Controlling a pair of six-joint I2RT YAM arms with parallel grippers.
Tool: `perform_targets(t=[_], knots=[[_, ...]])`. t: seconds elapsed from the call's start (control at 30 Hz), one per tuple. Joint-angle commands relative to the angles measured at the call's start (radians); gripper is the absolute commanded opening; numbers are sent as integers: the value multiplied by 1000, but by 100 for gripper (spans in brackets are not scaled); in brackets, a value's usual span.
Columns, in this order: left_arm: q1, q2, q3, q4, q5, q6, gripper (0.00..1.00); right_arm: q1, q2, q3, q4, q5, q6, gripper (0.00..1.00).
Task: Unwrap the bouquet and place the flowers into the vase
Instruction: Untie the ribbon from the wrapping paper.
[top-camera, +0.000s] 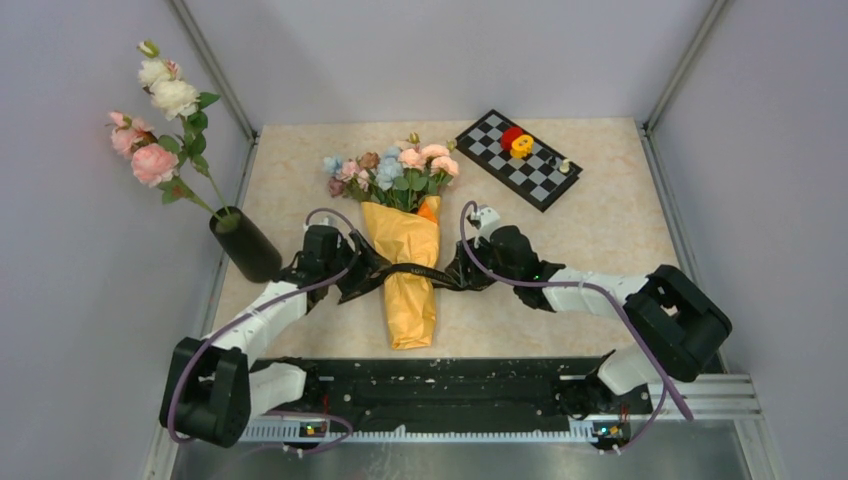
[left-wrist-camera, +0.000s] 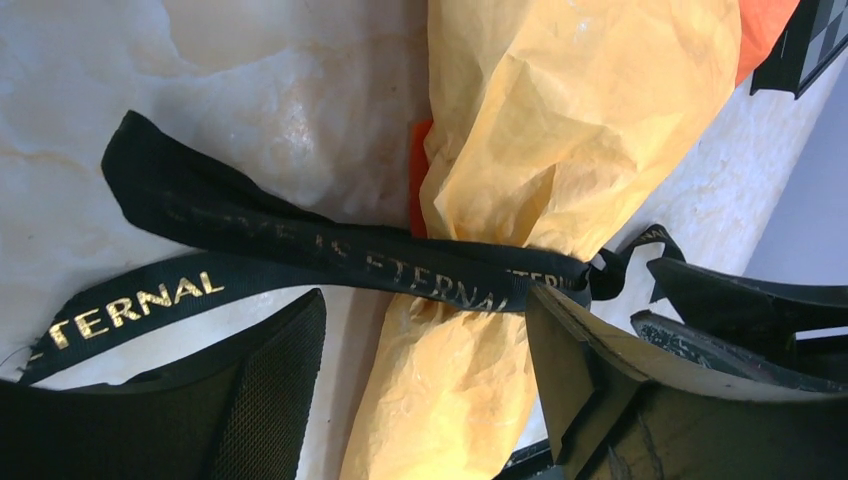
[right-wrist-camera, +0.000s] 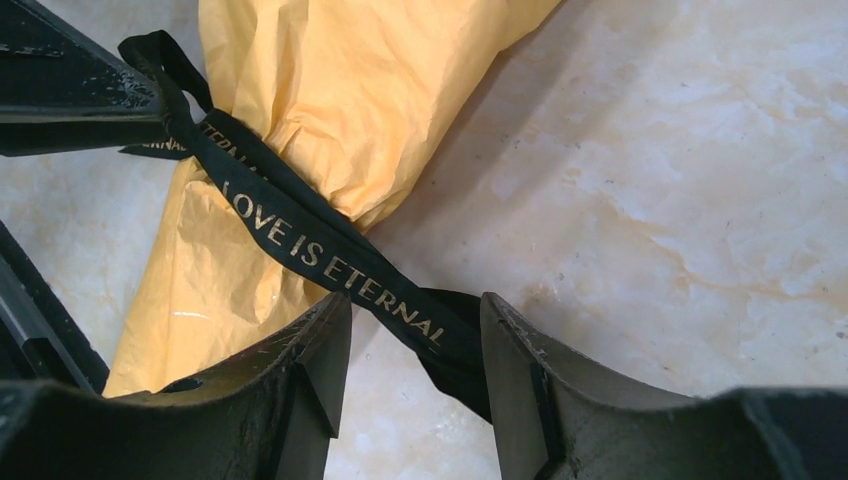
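Top external view: bouquet (top-camera: 411, 262) of small pastel blooms in crinkled orange-yellow paper lies between both grippers, well apart from the matte black cylindrical vase (top-camera: 247, 245) at left.
Long axis: blooms far, paper tail toward the arms.
Black gold-lettered ribbon (left-wrist-camera: 400, 265): tied across the waist, ends trailing sideways.
State of left gripper (left-wrist-camera: 425, 295): wide, holding nothing.
State of right gripper (right-wrist-camera: 415, 300): parted around the right ribbon tail, unpinched; likelier puller.

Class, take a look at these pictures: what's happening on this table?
Two robot arms flank the paper-wrapped bouquet lying on the table. The left gripper and right gripper are both open at its black ribbon, one ribbon tail running between the right one's fingers. The ribbon is not yet off, and the flowers are not in the vase.
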Motion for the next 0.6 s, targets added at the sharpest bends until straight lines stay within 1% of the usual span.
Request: perform_targets(t=[0.0,0.3,0.4,0.47,0.57], knots=[[-5,35,38,108,-11,-37,74,3,2,40,42,-28,-19,51],[-10,95,39,171,-21,-69,64,3,6,32,53,-39,-17,50],[-10,103,49,171,-27,-68,57,3,13,33,57,-45,-19,50],[-10,106,54,171,-29,-63,52,3,24,38,61,-60,-16,53],[-12,104,55,167,-41,-54,40,3,41,50,67,-91,-15,55]])
